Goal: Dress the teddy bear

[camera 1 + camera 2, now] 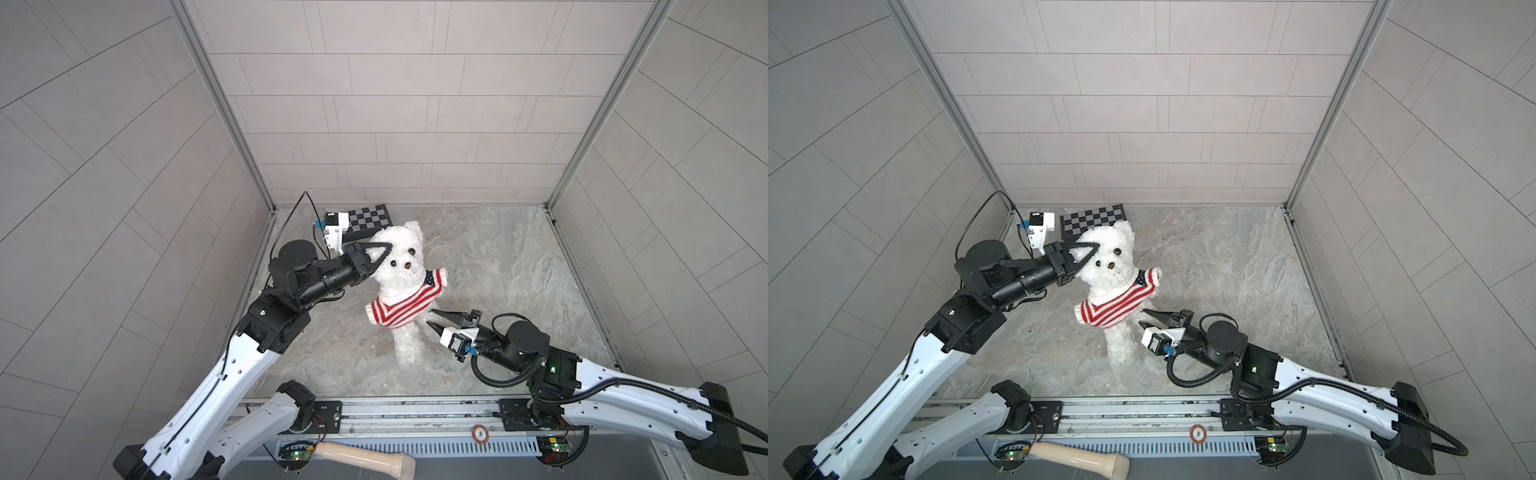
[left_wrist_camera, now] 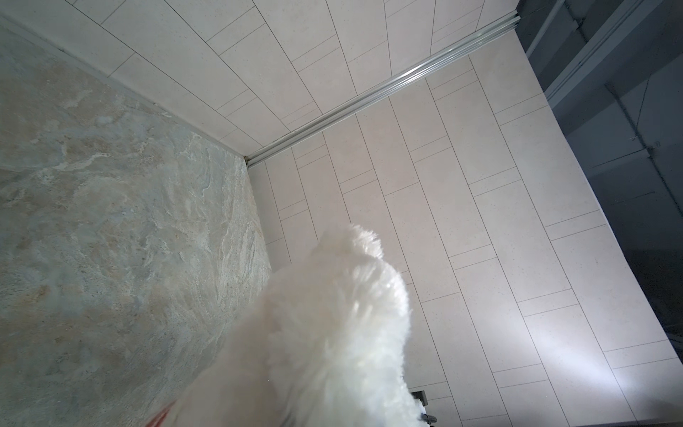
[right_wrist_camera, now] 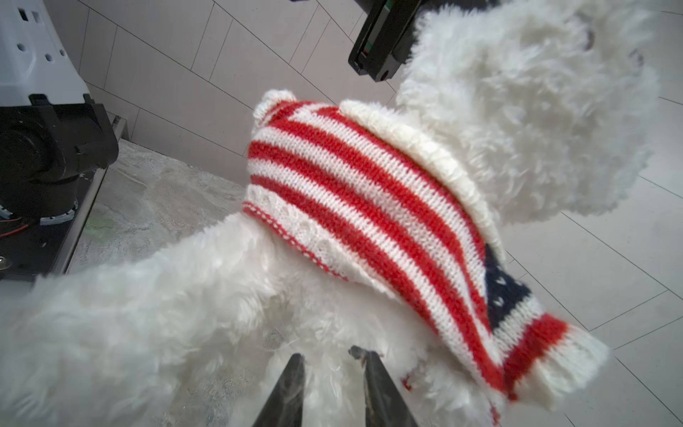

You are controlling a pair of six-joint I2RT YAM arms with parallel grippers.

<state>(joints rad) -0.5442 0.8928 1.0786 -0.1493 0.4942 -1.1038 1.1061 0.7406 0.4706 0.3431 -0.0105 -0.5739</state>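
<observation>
While the fluffy white plush teddy bear (image 1: pixel 405 272) (image 1: pixel 1113 274) hangs upright near the middle of the grey marbled stone surface (image 1: pixel 498 270), the left gripper (image 1: pixel 386 246) (image 1: pixel 1096 248) has it by the head, jaws pinched together on the fur beside one ear. The small red-and-white striped knit sweater (image 1: pixel 401 309) (image 1: pixel 1113 307) sits round its torso, a sleeve poking out on each side. The legs dangle below the hem; whether the feet rest on the surface, I can't tell.

The right gripper (image 1: pixel 430 318) (image 1: pixel 1140 316) sits low, just beside the bear's hip under that hem, jaws a narrow gap apart.

The right wrist view gets in close. The right gripper (image 3: pixel 325 355) shows two dark tips parted right at the white fur, though whether they touch it is unclear. The sweater (image 3: pixel 369 207) fills the frame, with its lacy white hem and a navy patch dotted white.

The left wrist view gives far less: just the bear (image 2: pixel 325 332) as a blur of fur against surface and tiled wall, with the gripper's own jaws out of frame.

Only the top views catch the face, with its black eyes and nose, and the black-and-white checkerboard panel (image 1: pixel 370 218) (image 1: pixel 1094 218) lying just behind the head.
</observation>
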